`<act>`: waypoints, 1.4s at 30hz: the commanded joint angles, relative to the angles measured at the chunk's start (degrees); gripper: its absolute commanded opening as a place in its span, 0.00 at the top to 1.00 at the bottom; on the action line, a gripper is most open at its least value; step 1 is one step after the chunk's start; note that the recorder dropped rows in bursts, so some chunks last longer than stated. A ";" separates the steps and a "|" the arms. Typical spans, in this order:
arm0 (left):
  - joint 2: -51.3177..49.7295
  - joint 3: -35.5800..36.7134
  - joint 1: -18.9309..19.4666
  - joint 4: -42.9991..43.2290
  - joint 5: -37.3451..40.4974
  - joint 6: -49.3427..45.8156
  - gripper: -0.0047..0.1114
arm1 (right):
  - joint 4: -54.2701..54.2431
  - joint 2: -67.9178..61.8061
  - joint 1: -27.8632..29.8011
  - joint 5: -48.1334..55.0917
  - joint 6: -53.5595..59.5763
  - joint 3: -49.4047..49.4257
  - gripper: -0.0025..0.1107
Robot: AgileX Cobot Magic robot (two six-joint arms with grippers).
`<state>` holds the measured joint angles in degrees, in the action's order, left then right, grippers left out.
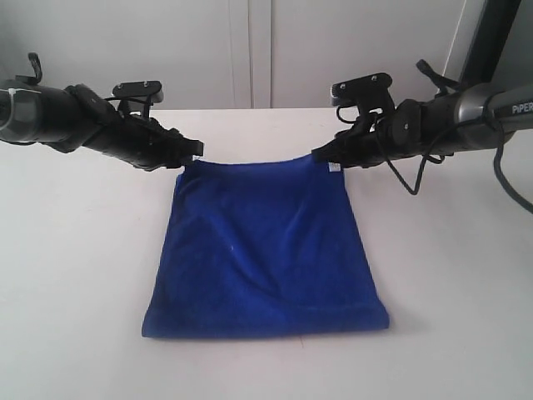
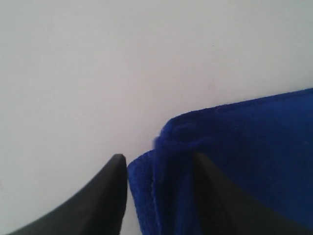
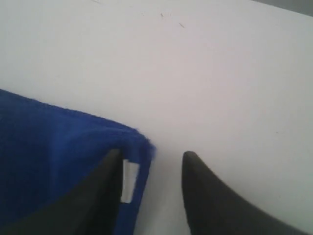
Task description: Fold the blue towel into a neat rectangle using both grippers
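The left arm (image 1: 100,125) reaches in low from the left of the blue towel (image 1: 266,250), the right arm (image 1: 433,121) from its right, both nearly level. The left pincer (image 2: 159,161) sits at the towel's far left corner and the right pincer (image 3: 150,155) at its far right corner, each with jaws spread apart.

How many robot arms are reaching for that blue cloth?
2: the left arm at the blue towel's far-left corner, the right arm at its far-right corner. No others show.
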<state>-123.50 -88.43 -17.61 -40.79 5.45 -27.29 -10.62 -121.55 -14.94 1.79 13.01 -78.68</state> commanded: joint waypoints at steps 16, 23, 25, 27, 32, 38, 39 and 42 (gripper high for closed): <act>6.42 -0.28 2.78 -0.24 7.50 0.05 0.58 | -0.05 0.41 0.30 8.17 -4.37 -0.08 0.78; 4.01 -0.28 0.24 -3.65 11.31 -0.09 0.96 | -1.70 0.63 0.18 11.73 -4.40 -0.08 0.98; 1.63 -0.28 -0.50 -7.65 9.98 -2.89 0.96 | -1.82 0.63 0.18 12.06 -4.40 -0.08 0.98; -0.07 -0.28 -0.50 -8.41 8.03 -3.54 0.96 | -1.82 0.63 0.18 12.55 -4.40 -0.08 0.98; -1.84 -0.28 -0.50 -8.41 3.55 -3.54 0.96 | -2.32 0.63 0.18 12.81 -4.40 -0.08 0.98; -4.47 -0.28 -0.50 -8.28 1.98 -3.54 0.96 | -2.88 0.67 -0.42 13.93 -4.40 -0.08 0.98; -4.76 -0.28 -0.50 -8.14 1.87 -3.54 0.96 | -2.88 0.76 -0.53 14.46 -4.40 -0.08 0.98; -4.86 -0.28 -0.50 -8.02 1.86 -3.54 0.96 | -3.06 0.76 -1.77 16.06 -4.28 -0.08 0.98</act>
<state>-127.76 -88.69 -17.99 -48.50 6.95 -30.58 -13.33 -121.55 -15.57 16.38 8.81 -78.68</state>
